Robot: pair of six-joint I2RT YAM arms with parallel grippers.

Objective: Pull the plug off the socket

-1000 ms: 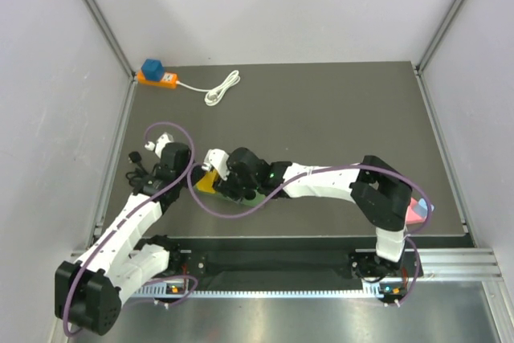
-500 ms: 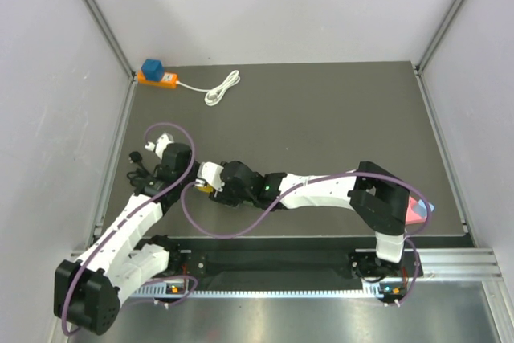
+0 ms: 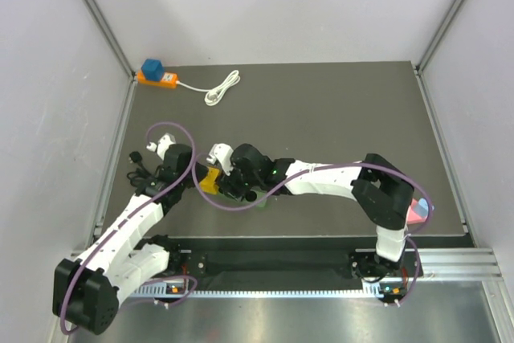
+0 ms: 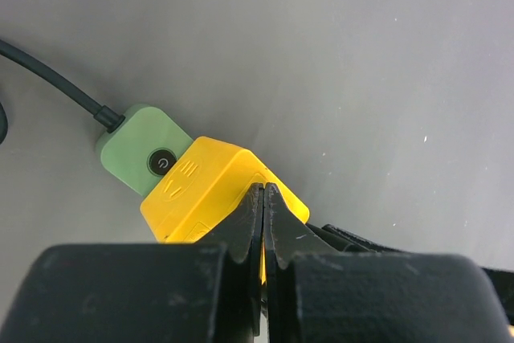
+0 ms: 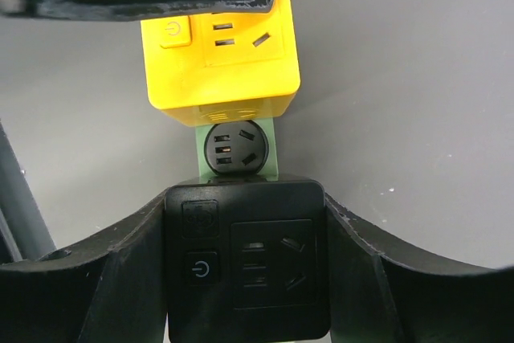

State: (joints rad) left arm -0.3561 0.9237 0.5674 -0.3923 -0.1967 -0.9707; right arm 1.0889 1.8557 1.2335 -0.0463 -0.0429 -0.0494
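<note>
A green power strip (image 5: 237, 150) lies on the table with a yellow cube plug (image 5: 221, 62) and a black cube plug (image 5: 245, 271) standing on it. My right gripper (image 5: 245, 279) is shut on the black cube, one finger on each side. My left gripper (image 4: 263, 192) is shut, its tips resting against the top edge of the yellow cube (image 4: 201, 190). The strip's switch end (image 4: 144, 154) and its black cable (image 4: 48, 78) show beyond. In the top view both grippers meet at the yellow cube (image 3: 210, 181), left gripper (image 3: 195, 178), right gripper (image 3: 234, 186).
An orange power strip with a blue cube (image 3: 157, 75) and a coiled white cable (image 3: 222, 86) lie at the far left corner. A pink object (image 3: 416, 210) sits behind the right arm's elbow. Grey walls close in both sides.
My right gripper swung left half a second ago, covering the yellow cube, and has come back right. The yellow cube shows again. The left arm has barely moved.
</note>
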